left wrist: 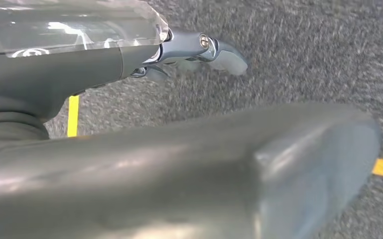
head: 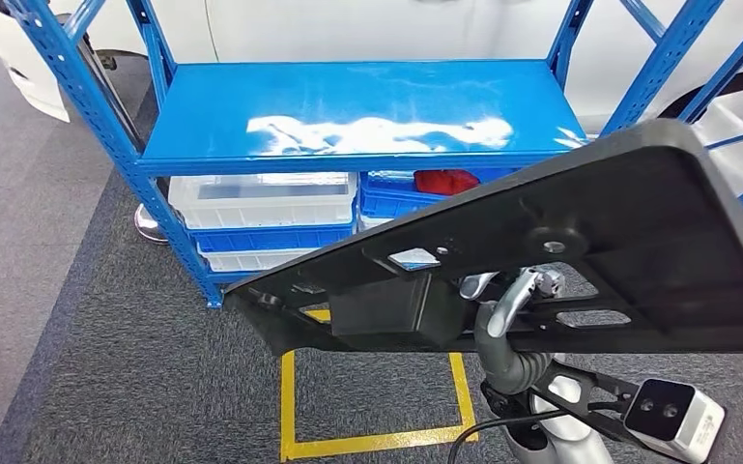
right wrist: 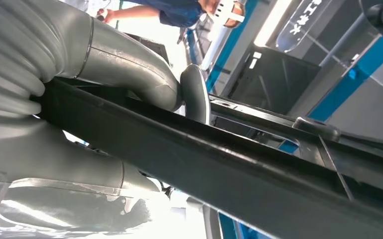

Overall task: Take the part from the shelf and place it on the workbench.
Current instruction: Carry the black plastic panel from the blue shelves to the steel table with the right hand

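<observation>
A large flat black plastic part (head: 580,242) is held up in front of me, tilted, its left end low and its right end high. My right hand (head: 512,309) grips it from underneath near its lower edge. In the right wrist view the thumb and fingers (right wrist: 144,79) clamp the part's dark rim (right wrist: 219,169). The blue shelf (head: 357,106) stands behind the part, its top board bare. My left hand (left wrist: 199,50) hangs over the grey carpet with its fingers loosely extended and nothing in it.
White and blue bins (head: 271,208) sit on the shelf's lower level, one holding a red item (head: 444,180). Yellow tape lines (head: 348,445) mark the carpet below. A white car body (head: 396,24) stands behind the shelf. A person in blue (right wrist: 179,10) is beyond the part.
</observation>
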